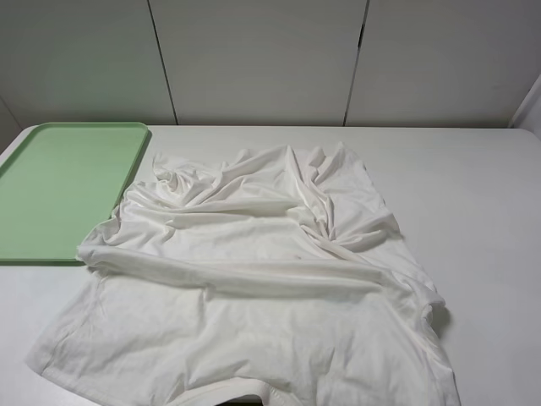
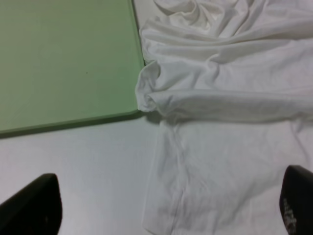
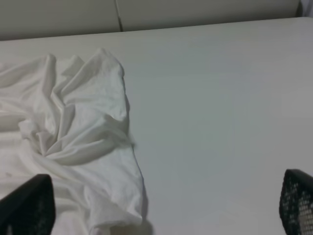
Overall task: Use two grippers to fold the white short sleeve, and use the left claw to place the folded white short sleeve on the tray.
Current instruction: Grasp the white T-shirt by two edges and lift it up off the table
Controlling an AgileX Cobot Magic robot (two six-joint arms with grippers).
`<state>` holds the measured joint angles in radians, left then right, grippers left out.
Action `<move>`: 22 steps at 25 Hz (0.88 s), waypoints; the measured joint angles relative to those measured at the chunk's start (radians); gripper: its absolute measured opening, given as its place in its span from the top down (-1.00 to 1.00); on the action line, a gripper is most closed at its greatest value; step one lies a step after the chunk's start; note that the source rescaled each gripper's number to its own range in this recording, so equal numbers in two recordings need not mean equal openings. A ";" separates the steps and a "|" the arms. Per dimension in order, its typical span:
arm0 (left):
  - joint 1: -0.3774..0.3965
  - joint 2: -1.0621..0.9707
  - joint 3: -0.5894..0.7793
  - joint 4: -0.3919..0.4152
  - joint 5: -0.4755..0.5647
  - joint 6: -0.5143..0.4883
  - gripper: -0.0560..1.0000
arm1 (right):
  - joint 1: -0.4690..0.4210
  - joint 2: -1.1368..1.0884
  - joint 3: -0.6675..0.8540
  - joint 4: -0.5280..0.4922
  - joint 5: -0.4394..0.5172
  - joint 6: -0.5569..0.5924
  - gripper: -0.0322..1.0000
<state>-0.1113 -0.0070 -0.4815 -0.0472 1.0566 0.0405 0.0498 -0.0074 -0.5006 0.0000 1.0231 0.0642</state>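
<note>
The white short sleeve lies wrinkled on the table, its far part bunched and lapped over the near part. The light green tray sits at the back left, and a fold of the shirt touches its near right corner. Neither gripper shows in the exterior high view. In the left wrist view my left gripper hangs open above the shirt edge and bare table, just short of the tray. The right gripper is open too, above the shirt's right side, holding nothing.
The white table stretches bare to the right of the shirt. Grey wall panels close off the back edge. The shirt's near hem reaches the front edge of the exterior high view.
</note>
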 joint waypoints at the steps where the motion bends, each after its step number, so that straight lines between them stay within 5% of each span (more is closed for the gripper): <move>1: 0.000 0.000 0.000 0.000 0.000 0.000 -0.77 | 0.000 0.000 0.000 0.000 0.000 0.000 -1.00; 22: -0.008 0.000 0.000 0.000 0.000 0.000 -0.77 | 0.000 0.000 0.000 0.000 0.000 0.000 -1.00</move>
<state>-0.1197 -0.0070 -0.4815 -0.0472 1.0566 0.0405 0.0498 -0.0074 -0.5006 0.0000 1.0231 0.0642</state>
